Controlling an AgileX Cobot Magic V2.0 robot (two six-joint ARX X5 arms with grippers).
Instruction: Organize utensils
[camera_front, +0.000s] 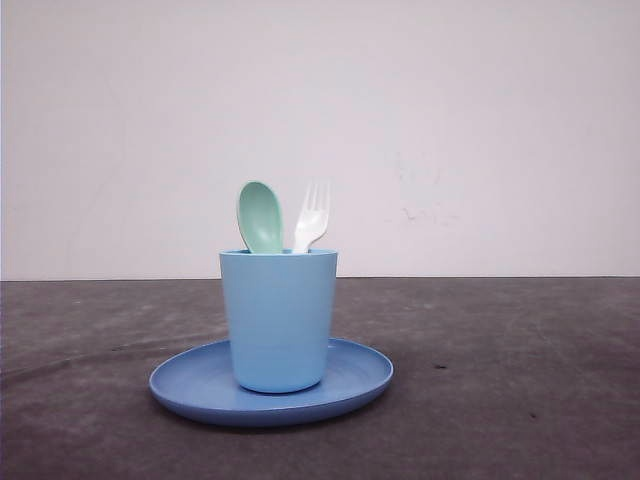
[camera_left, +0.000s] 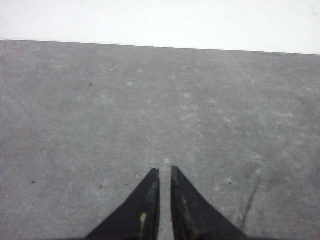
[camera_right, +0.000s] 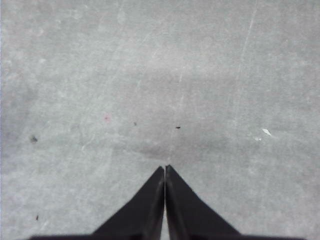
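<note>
We find the spoon (camera_front: 259, 215) and fork (camera_front: 311, 216) standing heads-up in the light blue cup (camera_front: 278, 320), spoon left of fork, the cup resting on the blue plate (camera_front: 352, 381). We judge the sorting done, so the step is to keep clear of the cup. Left gripper (camera_left: 165, 172) fingers sit nearly together; right gripper (camera_right: 165, 169) fingers are pressed together, empty. The worktop (camera_front: 520, 380) around the cup is dark grey and speckled, with a white wall (camera_front: 480, 120) behind.

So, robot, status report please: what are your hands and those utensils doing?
Left end effector shut, empty. Right end effector shut, empty. Spoon and fork upright in cup on plate. No obstruction.
</note>
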